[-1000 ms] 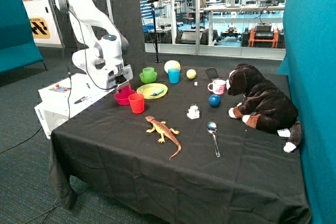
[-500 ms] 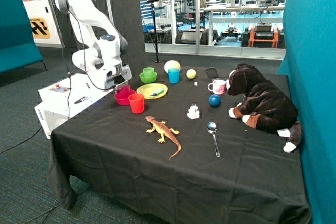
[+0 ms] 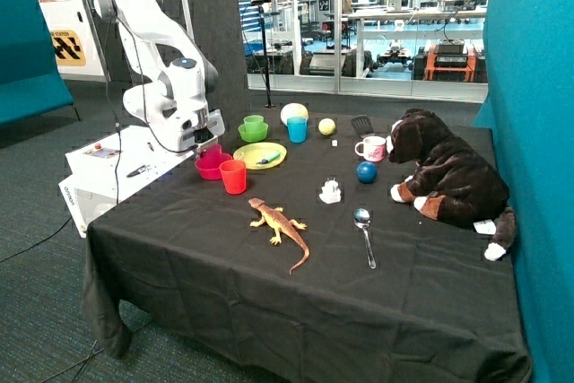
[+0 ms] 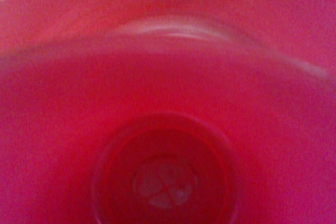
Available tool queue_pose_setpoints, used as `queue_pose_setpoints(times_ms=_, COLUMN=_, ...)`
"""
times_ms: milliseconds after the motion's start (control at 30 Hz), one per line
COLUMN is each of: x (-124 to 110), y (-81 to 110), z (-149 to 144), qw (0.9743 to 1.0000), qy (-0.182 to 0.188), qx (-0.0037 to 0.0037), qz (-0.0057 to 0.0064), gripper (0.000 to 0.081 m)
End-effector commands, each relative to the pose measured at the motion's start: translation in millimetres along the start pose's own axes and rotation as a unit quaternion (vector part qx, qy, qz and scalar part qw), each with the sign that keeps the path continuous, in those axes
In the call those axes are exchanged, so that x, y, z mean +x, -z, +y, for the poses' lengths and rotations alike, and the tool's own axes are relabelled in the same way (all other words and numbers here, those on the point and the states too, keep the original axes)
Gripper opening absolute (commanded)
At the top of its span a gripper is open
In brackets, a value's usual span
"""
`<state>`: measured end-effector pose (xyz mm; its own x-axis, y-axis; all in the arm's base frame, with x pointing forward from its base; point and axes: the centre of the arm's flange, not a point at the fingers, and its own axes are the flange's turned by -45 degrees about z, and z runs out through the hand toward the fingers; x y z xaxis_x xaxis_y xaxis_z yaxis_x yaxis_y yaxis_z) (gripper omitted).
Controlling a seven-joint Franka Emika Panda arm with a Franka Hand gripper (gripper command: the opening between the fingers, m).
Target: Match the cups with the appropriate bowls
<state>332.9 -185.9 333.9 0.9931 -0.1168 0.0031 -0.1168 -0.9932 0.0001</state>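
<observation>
Teal partitions (image 3: 529, 87), grey carpet (image 3: 36, 311) — windows (image 3: 359, 15) behind.

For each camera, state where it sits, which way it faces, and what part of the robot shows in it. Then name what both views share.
Outside view: stands off a table corner, facing across the black-clothed table toward the glass wall; shows the white arm reaching down, its gripper over the pink bowl.
Wrist view: sits on the arm's wrist, looking straight down into a pink cup from very near; nothing of the robot shows.
Shared: apparently the pink cup and bowl under the gripper; in the outside view the gripper partly hides the cup.
</observation>
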Motion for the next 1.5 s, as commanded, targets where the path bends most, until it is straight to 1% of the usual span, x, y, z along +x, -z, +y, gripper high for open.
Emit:
queue_pose_setpoints(times_ms=0, x=5, y=4.9, z=-1, qw=1.0, qy=0.002, qx=0.00005, qz=-0.0016, gripper=0.0475)
queue_pose_setpoints(times_ms=267, x=6, y=8.2, z=2, qw=1.0, qy=0.002, qx=0.00005, qz=-0.0016, gripper=0.0488)
queue_pose_setpoints(times_ms=400, x=5, y=11.8, z=2, qw=1.0, qy=0.003, qx=0.00005, qz=-0.0016, gripper=0.0522)
queue_pose_setpoints(times_ms=600, x=5, y=17.8, z=2, qw=1.0, qy=0.004, qx=0.00005, qz=-0.0016, gripper=0.0547)
queue_pose_setpoints(times_ms=767, x=6, y=24.4, z=1, qw=1.0, qy=0.006, qx=0.00006, qz=-0.0016, gripper=0.0632)
queue_pose_setpoints(times_ms=867, x=7, y=26.3, z=-1, qw=0.9999, qy=0.015, qx=0.00007, qz=-0.0016, gripper=0.0761)
queue_pose_setpoints(times_ms=933, x=7, y=26.9, z=-4, qw=0.9999, qy=0.017, qx=0.00007, qz=-0.0016, gripper=0.0796)
queue_pose_setpoints(times_ms=1100, x=6, y=27.7, z=-11, qw=0.9998, qy=0.022, qx=0.00008, qz=-0.0016, gripper=0.0808)
queue_pose_setpoints(times_ms=1267, x=1, y=32.8, z=-13, qw=0.9997, qy=0.023, qx=0.00008, qz=-0.0016, gripper=0.0808)
queue_pose_setpoints(times_ms=1467, x=-4, y=49.6, z=-18, qw=0.9995, qy=0.03, qx=0.00009, qz=-0.0016, gripper=0.0774)
